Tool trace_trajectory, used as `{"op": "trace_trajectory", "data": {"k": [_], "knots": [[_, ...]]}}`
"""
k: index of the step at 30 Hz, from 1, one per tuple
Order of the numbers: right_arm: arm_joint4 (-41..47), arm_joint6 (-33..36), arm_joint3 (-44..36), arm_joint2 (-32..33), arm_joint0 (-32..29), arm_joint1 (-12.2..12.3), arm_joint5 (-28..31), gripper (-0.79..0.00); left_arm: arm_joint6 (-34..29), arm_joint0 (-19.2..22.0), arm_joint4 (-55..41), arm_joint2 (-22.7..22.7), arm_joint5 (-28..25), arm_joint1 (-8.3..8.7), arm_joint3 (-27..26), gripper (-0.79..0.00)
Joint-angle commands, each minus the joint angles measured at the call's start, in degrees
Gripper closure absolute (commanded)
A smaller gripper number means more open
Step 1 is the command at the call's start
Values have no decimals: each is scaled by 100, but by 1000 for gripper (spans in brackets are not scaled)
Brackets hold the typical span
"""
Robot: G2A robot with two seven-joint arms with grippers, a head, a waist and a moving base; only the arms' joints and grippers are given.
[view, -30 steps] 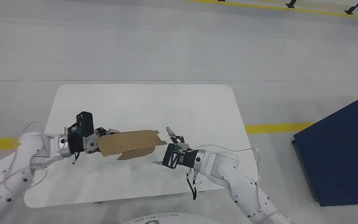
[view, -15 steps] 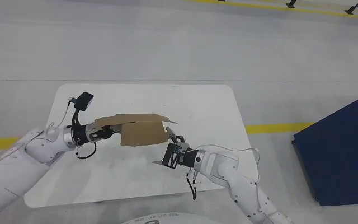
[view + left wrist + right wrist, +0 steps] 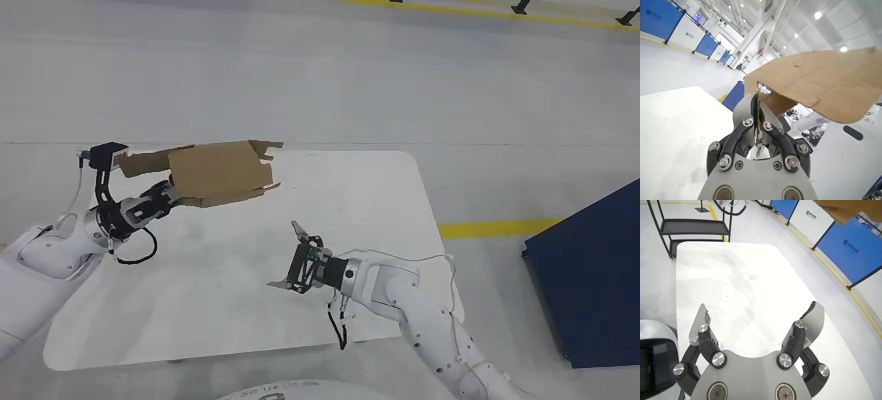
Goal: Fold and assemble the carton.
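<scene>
Top view: left gripper [image 3: 166,193] clamps the carton [image 3: 215,171] aloft, right gripper [image 3: 284,257] spread wide above the table [image 3: 350,200].

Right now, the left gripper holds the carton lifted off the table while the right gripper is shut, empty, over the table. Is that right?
Not quite: the right gripper is open, not shut. The right wrist view shows its jaws spread wide with nothing between them. The rest holds: the left gripper grips the carton lifted off the table.
</scene>
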State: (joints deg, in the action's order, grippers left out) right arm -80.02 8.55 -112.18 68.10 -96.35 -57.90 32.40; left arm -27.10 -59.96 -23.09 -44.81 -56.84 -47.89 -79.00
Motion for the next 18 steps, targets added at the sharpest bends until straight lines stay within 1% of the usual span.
{"op": "trace_trajectory", "data": {"k": [1,5,8,11,14,18], "knots": [[245,93,260,-165,296,-43,27,-785,42,-17,558,-56,148,-17,-31,0],[428,-20,587,-295,558,-87,52,-785,468,-109,1503,-235,257,-58,-51,0],[455,-286,688,-284,604,-100,-24,-785,757,-175,2048,-319,334,-100,-18,0],[552,-774,689,-153,526,-88,-1,-785,938,-226,2114,-333,285,-151,-3,0],[704,-1269,692,33,419,-63,159,-785,928,-228,2074,-338,224,-187,36,0],[712,-1506,681,130,393,-48,300,-785,837,-221,2041,-340,222,-227,33,0]]}}
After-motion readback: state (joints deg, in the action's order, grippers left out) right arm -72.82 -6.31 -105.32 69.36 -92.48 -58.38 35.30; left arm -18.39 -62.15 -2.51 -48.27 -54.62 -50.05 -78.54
